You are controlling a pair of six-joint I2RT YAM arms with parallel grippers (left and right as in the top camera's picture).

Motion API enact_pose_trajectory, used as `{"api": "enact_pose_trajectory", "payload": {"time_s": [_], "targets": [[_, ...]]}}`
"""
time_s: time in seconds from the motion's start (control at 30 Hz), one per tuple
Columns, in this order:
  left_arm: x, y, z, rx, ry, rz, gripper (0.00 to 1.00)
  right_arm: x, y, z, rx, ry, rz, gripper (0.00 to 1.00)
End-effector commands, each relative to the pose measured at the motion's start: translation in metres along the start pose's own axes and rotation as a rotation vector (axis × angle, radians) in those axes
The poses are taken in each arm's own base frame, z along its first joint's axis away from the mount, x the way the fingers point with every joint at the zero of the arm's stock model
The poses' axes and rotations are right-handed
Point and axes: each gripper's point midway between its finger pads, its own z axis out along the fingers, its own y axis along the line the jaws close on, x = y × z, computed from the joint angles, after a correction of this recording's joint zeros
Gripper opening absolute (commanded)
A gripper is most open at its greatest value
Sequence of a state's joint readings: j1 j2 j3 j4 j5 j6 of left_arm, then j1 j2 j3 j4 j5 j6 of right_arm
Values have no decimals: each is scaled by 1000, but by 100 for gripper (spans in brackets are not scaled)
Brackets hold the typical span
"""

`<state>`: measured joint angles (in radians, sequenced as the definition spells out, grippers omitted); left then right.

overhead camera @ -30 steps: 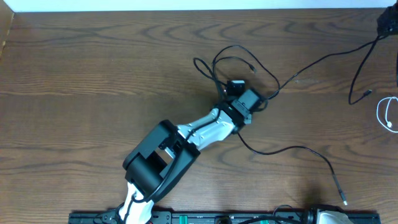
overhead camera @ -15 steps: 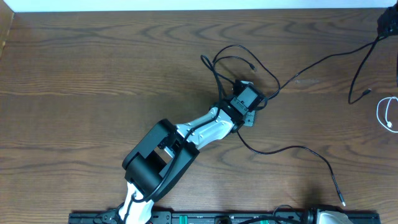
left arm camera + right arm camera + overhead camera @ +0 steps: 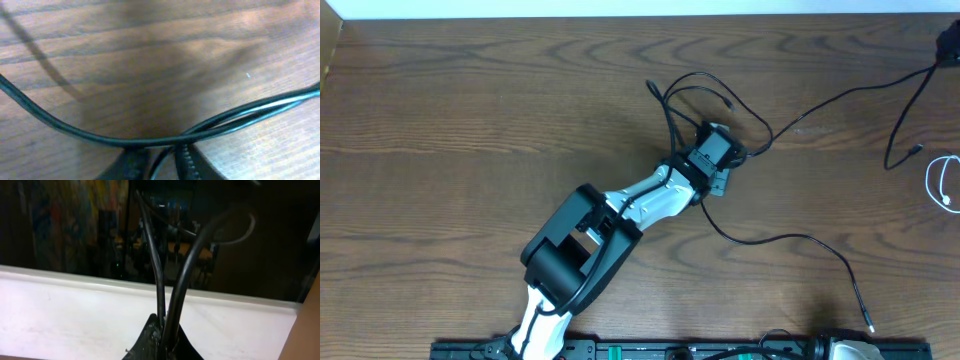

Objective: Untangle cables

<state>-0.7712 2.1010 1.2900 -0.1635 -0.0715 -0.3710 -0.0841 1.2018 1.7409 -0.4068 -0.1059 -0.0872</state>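
Note:
Thin black cables lie in loose loops at the table's middle; one strand trails to a plug at the front right. My left gripper sits low on the loops. In the left wrist view its jaws are close together with a black cable strand between them. Another black cable runs to the far right corner, where my right gripper is partly out of frame. In the right wrist view its jaws are shut on two black cable strands. A white cable lies at the right edge.
The table is dark wood. A white wall edge runs along the far side. The arm base rail lies along the front edge. A loose plug end hangs near the right side.
My left gripper has hardly moved over the loops, and the leftmost loop moved a little right. The right gripper edged further toward the right corner.

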Motion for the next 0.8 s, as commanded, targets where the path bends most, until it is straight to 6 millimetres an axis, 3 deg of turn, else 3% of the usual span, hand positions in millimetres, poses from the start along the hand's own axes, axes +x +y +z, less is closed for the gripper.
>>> {"api": "enact_pose_trajectory", "payload": {"time_s": [0.0,0.17,0.27,0.37,0.5,0.6,0.77], "targets": [[123,47,47,-82,365,26,8,-12,0,-8,-2,-30,-11,1],[140,64,35,-110,463,100,7,-12,0,-8,0,-29,-44,1],[147,75,18,-142,527,94,7,-10,-2,-6,9,-23,-81,1],[141,85,-7,-160,558,71,8,-5,-17,-4,95,-3,-81,1],[110,98,-51,-183,503,36,7,9,-44,-3,249,58,-92,1],[72,110,-96,-201,378,1,7,29,-69,-2,379,147,-142,1],[10,140,-199,-208,66,-103,7,60,-99,1,500,263,-169,1]]}}
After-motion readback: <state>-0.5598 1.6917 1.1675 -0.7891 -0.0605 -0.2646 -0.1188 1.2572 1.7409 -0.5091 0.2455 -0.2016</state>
